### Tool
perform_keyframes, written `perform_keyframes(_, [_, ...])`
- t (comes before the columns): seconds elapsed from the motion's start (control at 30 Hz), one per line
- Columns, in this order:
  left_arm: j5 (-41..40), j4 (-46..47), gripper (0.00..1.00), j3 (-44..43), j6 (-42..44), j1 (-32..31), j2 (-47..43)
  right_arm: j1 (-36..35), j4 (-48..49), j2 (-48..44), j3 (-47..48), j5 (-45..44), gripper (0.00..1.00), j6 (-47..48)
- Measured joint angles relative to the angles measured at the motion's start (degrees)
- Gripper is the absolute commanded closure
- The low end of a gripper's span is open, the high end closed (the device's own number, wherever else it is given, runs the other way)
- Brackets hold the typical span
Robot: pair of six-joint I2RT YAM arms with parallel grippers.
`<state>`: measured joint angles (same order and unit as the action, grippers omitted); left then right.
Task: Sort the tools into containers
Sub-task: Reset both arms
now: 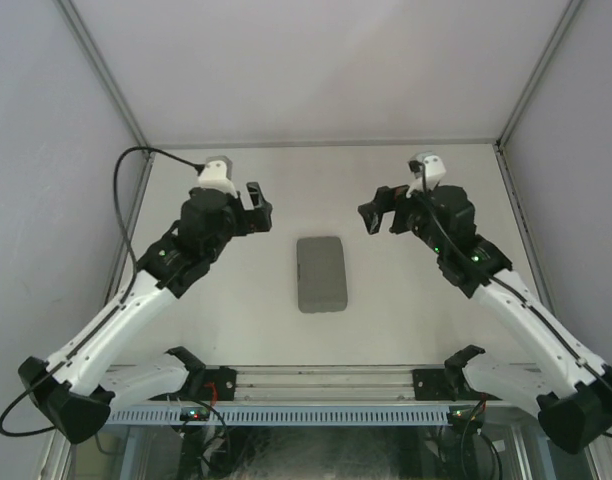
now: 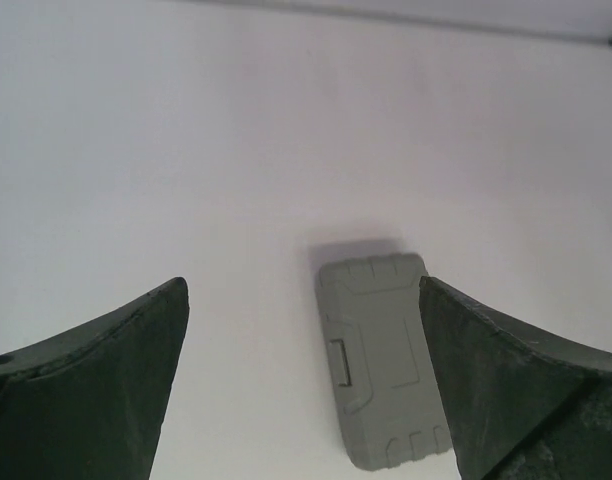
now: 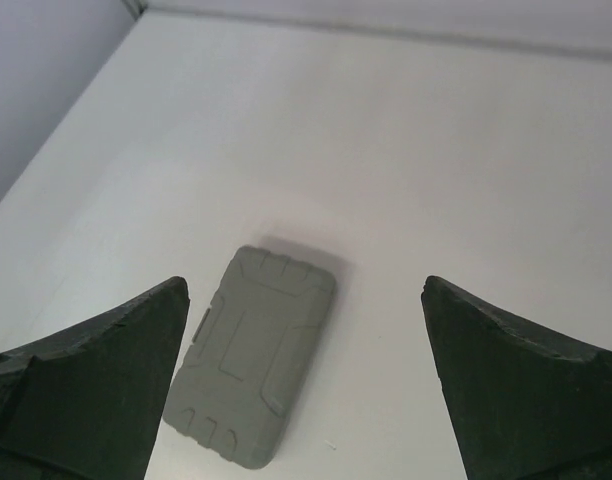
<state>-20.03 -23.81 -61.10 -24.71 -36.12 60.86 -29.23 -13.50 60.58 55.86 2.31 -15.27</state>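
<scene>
Pale enclosure walls surround a white table (image 1: 236, 310) on which a single grey tool case (image 1: 320, 273) lies flat at the centre, lid shut, between the two arms. We mark the left gripper (image 1: 259, 208) held above the table to the case's left and the right gripper (image 1: 379, 210) likewise to its right, each well apart from the case and aimed inward toward it. Both wrist views show the dark fingers (image 2: 96, 390) spread wide at the frame edges, with only bare table and the case between them; we read both sets of jaws as fully open and holding nothing. The left wrist view shows the latch (image 2: 339, 362) on the case's long side (whether it is snapped home we cannot tell). No loose tools appear on the table in any view, so we judge the sorting complete or very nearly so: the tools are presumably packed inside the closed case, though its interior is hidden. What may remain, in our judgement, is at most to confirm the latch and park the arms.
</scene>
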Motion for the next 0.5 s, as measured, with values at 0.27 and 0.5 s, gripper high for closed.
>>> perform_keyframes(0.27, [-6.27, -2.12, 0.0, -1.79, 1.86, 6.84, -9.44, 0.28, 2.86, -15.32, -4.59, -11.52, 0.0, 1.51])
perform_keyframes(0.5, [-10.93, -1.2, 0.0, 3.89, 1.14, 10.4, -20.33, 1.01, 4.59, -28.79, -15.41, -22.58, 0.0, 0.79])
